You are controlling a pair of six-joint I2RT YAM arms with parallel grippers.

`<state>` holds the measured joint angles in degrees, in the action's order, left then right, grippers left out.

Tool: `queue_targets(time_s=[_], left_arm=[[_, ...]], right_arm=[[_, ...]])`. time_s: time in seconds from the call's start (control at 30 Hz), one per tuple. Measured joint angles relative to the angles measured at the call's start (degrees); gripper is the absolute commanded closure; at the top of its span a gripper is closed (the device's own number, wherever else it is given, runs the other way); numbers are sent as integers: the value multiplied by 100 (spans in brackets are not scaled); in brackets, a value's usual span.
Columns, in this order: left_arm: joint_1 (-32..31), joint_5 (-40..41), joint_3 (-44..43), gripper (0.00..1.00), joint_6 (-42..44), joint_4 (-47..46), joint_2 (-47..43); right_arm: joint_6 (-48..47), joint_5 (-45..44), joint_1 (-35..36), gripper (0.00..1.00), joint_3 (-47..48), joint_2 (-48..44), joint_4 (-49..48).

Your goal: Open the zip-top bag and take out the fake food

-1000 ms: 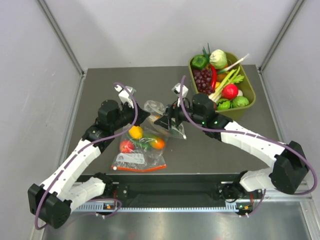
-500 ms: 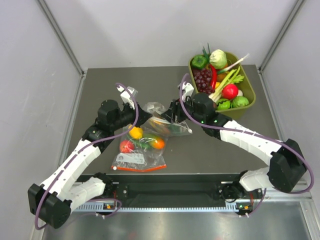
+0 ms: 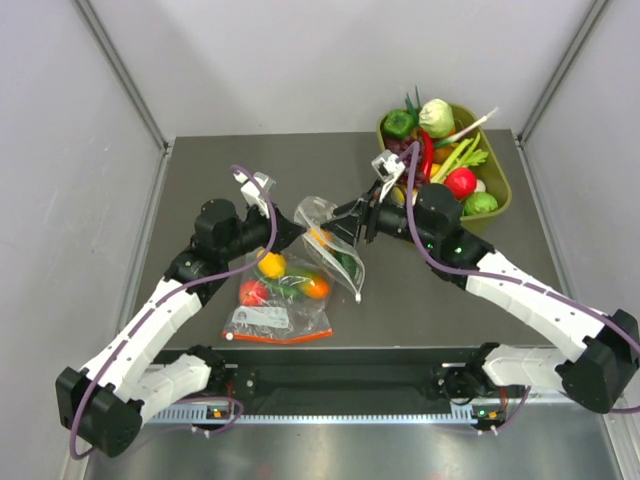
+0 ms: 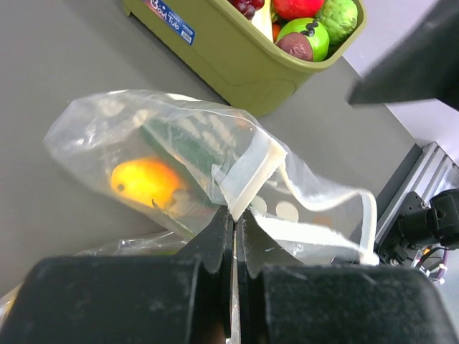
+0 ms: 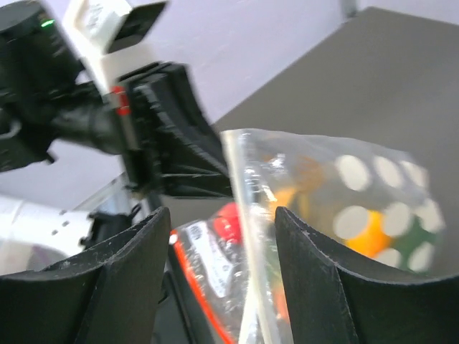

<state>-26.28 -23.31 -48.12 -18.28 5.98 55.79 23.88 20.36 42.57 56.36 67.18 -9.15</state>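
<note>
Grey table (image 3: pixel 200 170) between white walls (image 3: pixel 90 260): midway between its left and right edges the dotted bag (image 3: pixel 335 250), mango (image 4: pixel 143 183) and cucumber (image 4: pixel 183 143) inside, hangs pinched in the left gripper (image 4: pixel 233 215), the right gripper (image 5: pixel 221 210) gaping astride its edge; opening step, next probably a right-side pinch and outward pull.

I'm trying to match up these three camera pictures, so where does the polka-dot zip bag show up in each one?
Top external: the polka-dot bag is at centre, between the two arms.
Left wrist: it fills the middle of the picture, just above the fingers.
Right wrist: it is right of centre.
Shared landmark: the left gripper, pinching the bag's edge in all three.
</note>
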Motion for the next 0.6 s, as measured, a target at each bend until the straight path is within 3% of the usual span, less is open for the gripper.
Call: queue_targets(time_s=[0.3, 0.6], left_arm=[[0, -7, -22, 100, -7, -46, 39], [0, -7, -55, 100, -24, -83, 63]], right_arm=[[-81, 756, 651, 39, 356, 555, 435], [-573, 131, 1084, 37, 719, 833, 1342]])
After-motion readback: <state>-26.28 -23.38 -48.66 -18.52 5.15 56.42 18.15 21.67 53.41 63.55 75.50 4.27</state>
